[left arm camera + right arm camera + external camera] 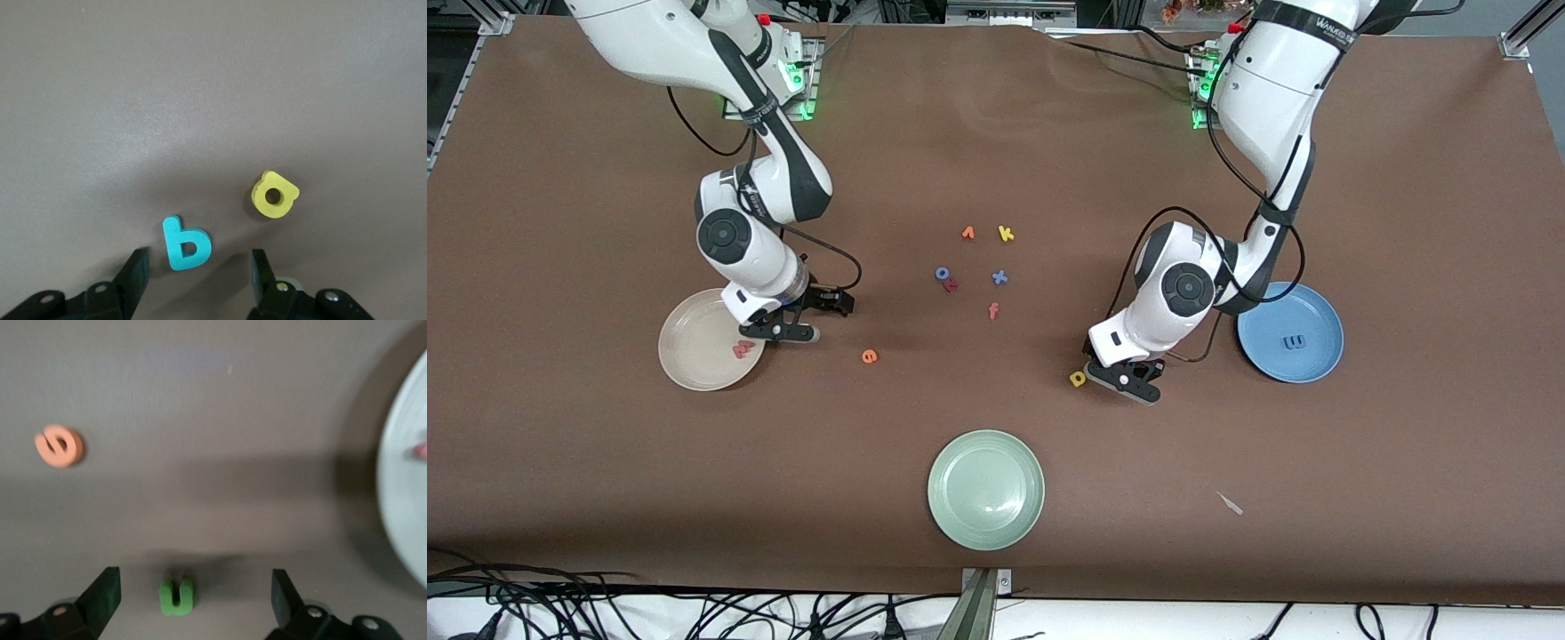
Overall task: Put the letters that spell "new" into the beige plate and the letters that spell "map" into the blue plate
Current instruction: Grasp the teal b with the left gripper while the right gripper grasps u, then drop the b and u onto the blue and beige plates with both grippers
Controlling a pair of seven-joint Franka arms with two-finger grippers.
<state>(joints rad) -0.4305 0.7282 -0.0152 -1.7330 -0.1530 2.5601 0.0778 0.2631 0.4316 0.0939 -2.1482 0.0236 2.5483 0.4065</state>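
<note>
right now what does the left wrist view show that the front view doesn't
Only the left wrist view shows the teal p lying on the table between the open left gripper fingers; from the front the gripper hides it. Only the front view shows the blue plate holding the blue m, the beige plate with the w, the orange e, and the pale green plate. Both show the yellow a and brown table.

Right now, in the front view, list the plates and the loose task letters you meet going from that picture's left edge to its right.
beige plate → pinkish-red w → orange e → pale green plate → yellow a → blue plate holding the blue m.
</note>
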